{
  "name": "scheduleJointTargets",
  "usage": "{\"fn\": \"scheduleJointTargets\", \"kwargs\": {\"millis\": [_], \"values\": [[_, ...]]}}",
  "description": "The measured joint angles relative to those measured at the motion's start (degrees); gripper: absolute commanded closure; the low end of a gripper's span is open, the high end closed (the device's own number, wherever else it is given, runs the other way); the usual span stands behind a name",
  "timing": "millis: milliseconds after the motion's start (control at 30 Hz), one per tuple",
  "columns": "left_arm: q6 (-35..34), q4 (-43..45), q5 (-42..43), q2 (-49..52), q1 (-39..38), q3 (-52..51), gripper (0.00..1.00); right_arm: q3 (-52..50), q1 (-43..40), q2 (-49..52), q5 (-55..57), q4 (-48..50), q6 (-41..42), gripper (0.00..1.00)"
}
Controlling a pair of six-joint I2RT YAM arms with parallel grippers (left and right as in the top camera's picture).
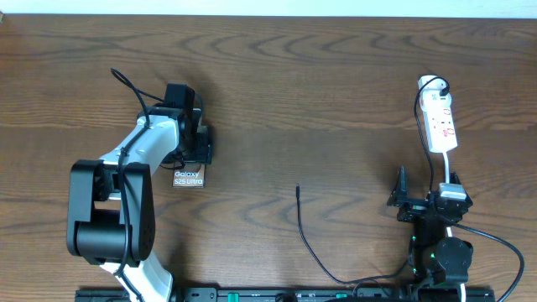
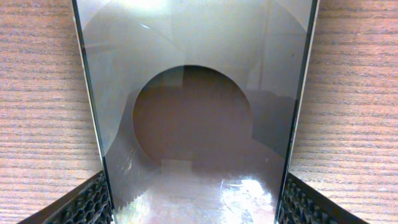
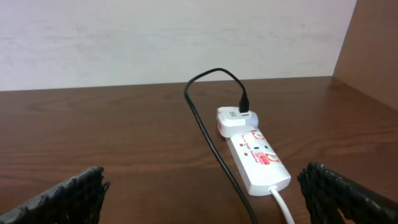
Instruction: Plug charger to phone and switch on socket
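The phone [image 1: 189,177], a brownish-grey slab with white "Galaxy S25 Ultra" lettering, lies at the left of the table. My left gripper [image 1: 198,141] is over its far end. In the left wrist view the phone [image 2: 193,118] fills the space between my fingers [image 2: 194,208], whose pads press on both long edges. The charger cable's slim tip [image 1: 298,190] lies free at mid-table, and the cable [image 1: 312,247] runs toward the front edge. The white socket strip [image 1: 440,122] lies at the right, and it shows in the right wrist view [image 3: 258,158]. My right gripper [image 1: 411,201] [image 3: 202,193] is open and empty, just short of the strip.
A white adapter [image 3: 236,119] with a black cable [image 3: 205,134] is plugged into the strip's far end. The strip's white cord [image 3: 283,205] runs toward my right gripper. A pale wall stands behind the table.
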Motion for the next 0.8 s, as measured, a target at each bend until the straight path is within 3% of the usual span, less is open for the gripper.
{"fn": "scheduleJointTargets", "kwargs": {"millis": [800], "values": [[0.0, 0.0, 0.0, 0.0, 0.0, 0.0, 0.34, 0.0, 0.0, 0.0, 0.0, 0.0, 0.0, 0.01]]}}
